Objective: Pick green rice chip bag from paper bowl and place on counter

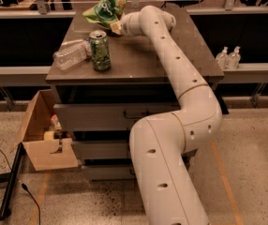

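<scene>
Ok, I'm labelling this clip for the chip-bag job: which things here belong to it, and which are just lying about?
Job: green rice chip bag; claw, right by the bag at the far edge; counter.
Lying about: green can, plastic bottle, cardboard box, two white bottles.
</scene>
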### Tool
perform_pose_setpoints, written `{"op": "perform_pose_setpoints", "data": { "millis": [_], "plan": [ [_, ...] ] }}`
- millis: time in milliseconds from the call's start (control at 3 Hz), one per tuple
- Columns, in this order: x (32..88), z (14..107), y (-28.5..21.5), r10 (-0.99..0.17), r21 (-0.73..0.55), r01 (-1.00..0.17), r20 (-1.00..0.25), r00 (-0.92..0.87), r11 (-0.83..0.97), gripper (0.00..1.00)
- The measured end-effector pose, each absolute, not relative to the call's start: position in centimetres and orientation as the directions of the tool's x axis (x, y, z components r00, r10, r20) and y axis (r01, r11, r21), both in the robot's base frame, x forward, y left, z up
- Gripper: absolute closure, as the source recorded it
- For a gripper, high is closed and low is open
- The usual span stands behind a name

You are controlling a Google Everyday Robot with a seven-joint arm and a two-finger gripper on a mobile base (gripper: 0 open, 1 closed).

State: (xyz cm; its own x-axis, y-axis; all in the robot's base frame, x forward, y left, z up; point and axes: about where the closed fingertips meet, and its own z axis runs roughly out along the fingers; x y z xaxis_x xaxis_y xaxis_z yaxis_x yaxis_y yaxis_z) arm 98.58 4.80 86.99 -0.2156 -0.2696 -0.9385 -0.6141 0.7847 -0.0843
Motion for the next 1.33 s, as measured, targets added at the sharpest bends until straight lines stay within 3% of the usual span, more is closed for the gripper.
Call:
{"op": "perform_pose_setpoints", "data": {
  "millis": [333, 1333],
  "plan": [
    [98.8, 87.9, 2.6, -0.271, -0.100, -0.585, -0.939, -0.211, 0.805, 1.00],
    [98.4, 101.5, -7.4, -0.315, -0.304, -0.371, -0.949, 0.033, 0.878, 1.00]
  ]
}}
